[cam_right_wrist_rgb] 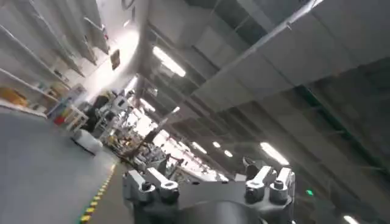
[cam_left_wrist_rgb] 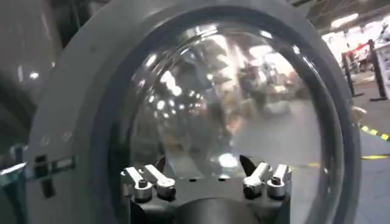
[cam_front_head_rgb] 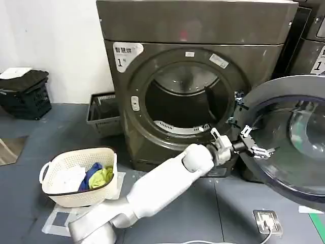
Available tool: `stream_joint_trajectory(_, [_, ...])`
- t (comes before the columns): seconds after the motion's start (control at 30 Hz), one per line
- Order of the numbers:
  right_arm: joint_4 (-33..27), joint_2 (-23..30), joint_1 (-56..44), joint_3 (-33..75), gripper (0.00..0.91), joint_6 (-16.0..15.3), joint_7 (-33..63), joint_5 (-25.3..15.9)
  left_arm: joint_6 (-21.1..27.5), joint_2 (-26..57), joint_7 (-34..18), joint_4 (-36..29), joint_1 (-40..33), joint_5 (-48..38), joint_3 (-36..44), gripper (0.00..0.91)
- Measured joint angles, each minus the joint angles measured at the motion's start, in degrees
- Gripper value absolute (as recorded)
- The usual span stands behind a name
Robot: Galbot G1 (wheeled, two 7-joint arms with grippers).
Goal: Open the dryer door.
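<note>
Right now the door is already swung out, so the opening step looks almost done or done.

Nearest to the robot, a white laundry basket [cam_front_head_rgb: 76,175] with clothes sits on the floor, on the robot's left side. It has no part in this job.

Next comes the left arm, which reaches across from the left side toward the right. Its left gripper [cam_front_head_rgb: 258,150] is out in front of the grey inner side of the dryer door [cam_front_head_rgb: 292,134]. In the left wrist view the left gripper [cam_left_wrist_rgb: 206,180] has its fingers spread apart with nothing between them, and the dryer door [cam_left_wrist_rgb: 73,103] is close ahead. I cannot tell if a fingertip touches the door.

Behind that stands the dryer [cam_front_head_rgb: 193,30], with its round drum hole open and dark inside.

The right gripper [cam_right_wrist_rgb: 208,184] is held up high, pointing at a ceiling, with its fingers apart and holding nothing.

I think the next move is small: push the door a bit wider if needed, then pull the left arm back without bumping the door shut.
</note>
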Motion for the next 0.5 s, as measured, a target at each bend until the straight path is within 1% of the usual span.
stream_joint_trajectory(0.13, [-0.8, 0.0, -0.1, 0.3, 0.907, 0.2, -0.1, 0.0, 0.0, 0.0, 0.1, 1.1, -0.3, -0.1, -0.1, 0.907])
stream_joint_trajectory(0.33, [-2.3, 0.0, -0.2, 0.5, 0.907, 0.7, -0.4, 0.0, 0.2, 0.0, 0.2, 0.8, -0.4, -0.1, -0.1, 0.907])
stream_joint_trajectory(0.5, [-3.6, 0.0, -0.1, 0.5, 0.907, 1.4, -0.6, -0.2, 2.7, 0.0, 0.5, -1.5, 0.5, -0.5, -0.2, 0.907])
